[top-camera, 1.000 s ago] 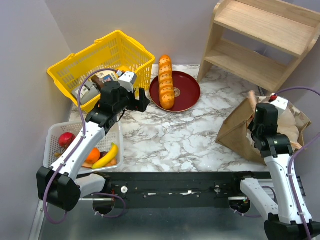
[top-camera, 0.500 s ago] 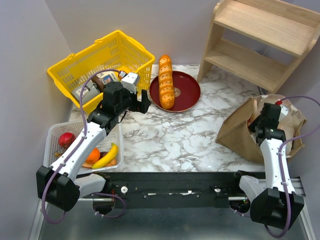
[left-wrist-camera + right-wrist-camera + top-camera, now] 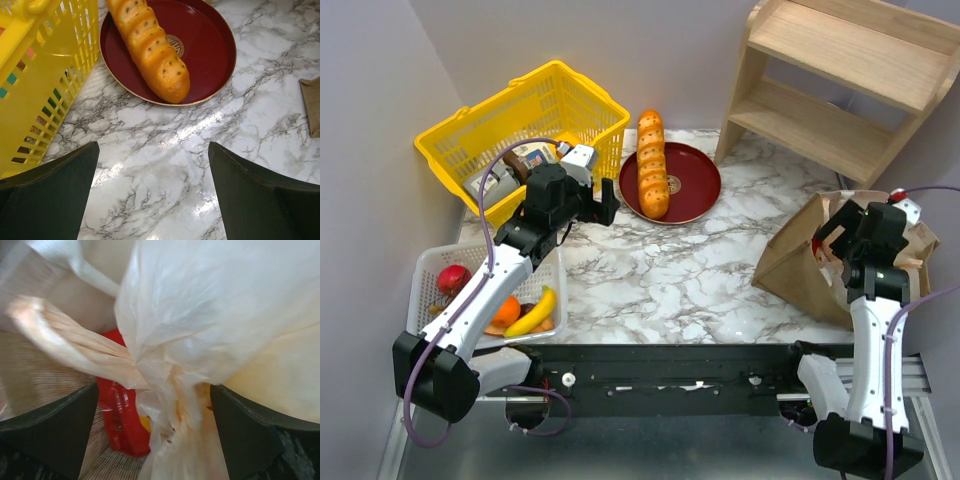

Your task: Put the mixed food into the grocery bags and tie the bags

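- At the right edge of the marble table [image 3: 670, 275], we are seeing the brown paper bag [image 3: 788, 265] slumping with its mouth open. The right gripper [image 3: 828, 234] is hovering at that mouth.
- Through the right wrist camera, we are finding its fingers [image 3: 50, 435] standing wide apart at the two lower corners. The thin translucent plastic bag [image 3: 225, 315] is bulging between and beyond them, with its neck bunched into a twisted strand. Neither finger is visibly clamping it.
- Below that bunched neck, a shiny red packet [image 3: 117, 410] is showing inside the paper bag. A scrap of yellow beside it is too small for us to name.
- Over on the left, the left gripper [image 3: 610, 208] is hanging above the table between the yellow basket [image 3: 490, 125] and the red plate [image 3: 698, 190]. Its fingers [image 3: 50, 195] are spreading fully and gripping nothing, and only marble is showing between them.
- We are seeing the long loaf [image 3: 652, 165] lying across the plate, with one end reaching past the far rim.
- Near the left arm's base, the white mesh tray [image 3: 427, 262] is holding a banana [image 3: 535, 312], an orange fruit [image 3: 506, 309] and a red fruit [image 3: 451, 278]. All three are sitting well apart from both bags.
- Behind the paper bag, a wooden shelf [image 3: 840, 70] is standing.
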Tool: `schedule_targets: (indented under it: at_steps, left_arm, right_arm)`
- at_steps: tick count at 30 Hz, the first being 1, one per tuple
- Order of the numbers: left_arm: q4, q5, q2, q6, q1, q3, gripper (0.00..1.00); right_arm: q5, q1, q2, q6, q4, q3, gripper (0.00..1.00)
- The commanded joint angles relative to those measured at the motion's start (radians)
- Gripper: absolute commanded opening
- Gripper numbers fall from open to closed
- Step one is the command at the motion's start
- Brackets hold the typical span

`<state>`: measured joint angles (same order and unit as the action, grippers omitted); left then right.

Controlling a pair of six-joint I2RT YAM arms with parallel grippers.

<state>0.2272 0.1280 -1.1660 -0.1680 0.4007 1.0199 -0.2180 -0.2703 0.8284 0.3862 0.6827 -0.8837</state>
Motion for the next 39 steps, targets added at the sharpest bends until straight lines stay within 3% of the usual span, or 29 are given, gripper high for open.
schedule_targets:
  at_steps: [1,3,10,12,18,22,27,39]
  left_arm:
    - [0.0,-0.034,0.012,-0.025,0.0,0.012,0.99]
    - [-0.009,-0.03,0.02,-0.037,-0.005,0.006,0.99]
    - [-0.057,-0.025,0.061,-0.131,-0.092,0.016,0.99]
    - [-0.049,-0.016,0.063,-0.168,-0.126,0.046,0.99]
    - [0.03,-0.157,0.068,-0.156,-0.155,0.144,0.99]
    - [0.046,-0.194,0.095,-0.136,-0.155,0.172,0.99]
    - [0.038,-0.217,0.138,-0.119,-0.155,0.16,0.99]
    - [0.044,-0.217,0.154,-0.116,-0.154,0.151,0.99]
  right_arm:
    - [-0.029,-0.007,-0.089,-0.07,0.034,-0.121,1.0]
    - [-0.002,-0.007,-0.124,-0.09,-0.02,-0.141,1.0]
    - [0.539,-0.004,-0.008,-0.162,-0.134,-0.297,1.0]
    - [0.584,0.012,0.029,-0.161,-0.135,-0.357,1.0]
    - [0.404,0.232,0.078,-0.222,-0.118,-0.416,1.0]
    - [0.327,0.319,0.074,-0.247,-0.156,-0.361,1.0]
    - [0.347,0.322,0.018,-0.268,-0.244,-0.276,1.0]
    - [0.379,0.322,0.017,-0.271,-0.276,-0.258,1.0]
